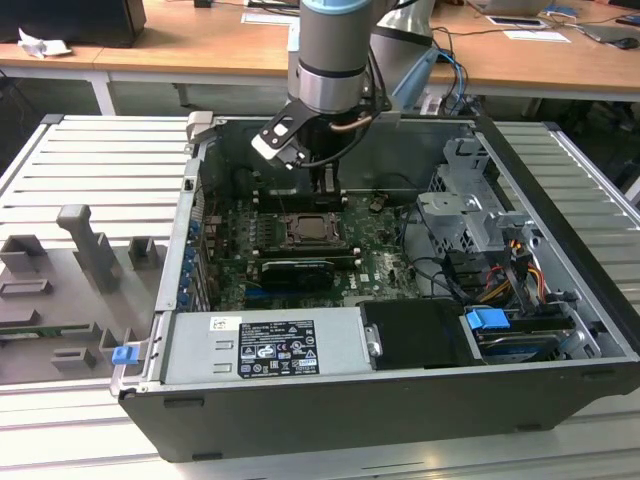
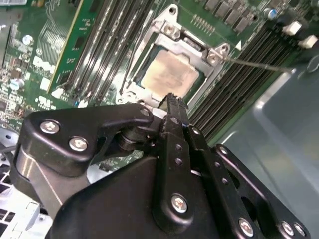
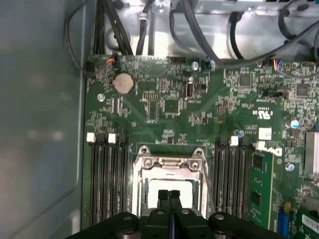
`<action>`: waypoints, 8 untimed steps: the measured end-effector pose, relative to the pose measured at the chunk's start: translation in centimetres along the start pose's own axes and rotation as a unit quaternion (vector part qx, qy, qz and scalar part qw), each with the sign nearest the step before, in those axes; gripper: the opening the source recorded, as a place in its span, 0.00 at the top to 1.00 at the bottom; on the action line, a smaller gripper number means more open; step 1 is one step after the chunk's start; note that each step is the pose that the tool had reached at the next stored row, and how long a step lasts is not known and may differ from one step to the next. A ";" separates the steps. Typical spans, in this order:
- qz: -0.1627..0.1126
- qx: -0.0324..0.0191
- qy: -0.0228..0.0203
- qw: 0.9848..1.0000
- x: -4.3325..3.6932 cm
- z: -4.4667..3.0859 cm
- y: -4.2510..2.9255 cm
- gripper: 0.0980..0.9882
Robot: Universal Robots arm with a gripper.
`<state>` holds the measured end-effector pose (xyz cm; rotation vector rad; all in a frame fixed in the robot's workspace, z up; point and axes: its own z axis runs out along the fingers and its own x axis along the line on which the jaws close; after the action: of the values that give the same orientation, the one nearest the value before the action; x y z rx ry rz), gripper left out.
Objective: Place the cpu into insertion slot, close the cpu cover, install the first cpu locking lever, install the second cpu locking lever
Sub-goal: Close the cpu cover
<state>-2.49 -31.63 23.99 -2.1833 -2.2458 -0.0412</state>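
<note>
Arm (image 1: 335,50) reaching down from above into an open black computer case (image 1: 400,410), which lies on a ribbed metal table (image 1: 90,160). In the exterior view, the arm hangs low over the green circuit board (image 1: 385,250), close to the insertion slot (image 1: 308,231) near the middle of the board.

In both wrist views I see my gripper (image 3: 169,193) with its two black fingers pressed flat together and nothing between them. The tips sit over one edge of the cpu (image 2: 169,74). I cannot tell whether they touch it or hover just above it.

The cpu, a pale beige-silver square, lies flat in the insertion slot. The cpu cover (image 3: 136,191), a thin silvery frame, lies around the chip, whose face shows through the large square cut-out. The cover looks to be down, though I cannot be sure it is fully seated.

In the second wrist view, a thin wire locking lever (image 2: 256,64) runs out from one corner of the socket across the neighbouring memory slots (image 2: 239,84). Long black memory slots flank the socket on both sides. In the first wrist view, a round coin battery (image 3: 124,83) sits on the board beyond the socket, and dark cables (image 3: 199,35) loop past the board's far edge.
</note>
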 end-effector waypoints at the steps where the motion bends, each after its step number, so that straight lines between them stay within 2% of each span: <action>1: 0.000 0.000 0.000 1.000 0.01 0.08 -0.08 0.99; 8: 0.000 -0.001 0.000 1.000 0.03 0.20 -0.64 0.99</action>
<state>-3.13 -31.61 23.79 -2.1843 -2.2470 -0.0437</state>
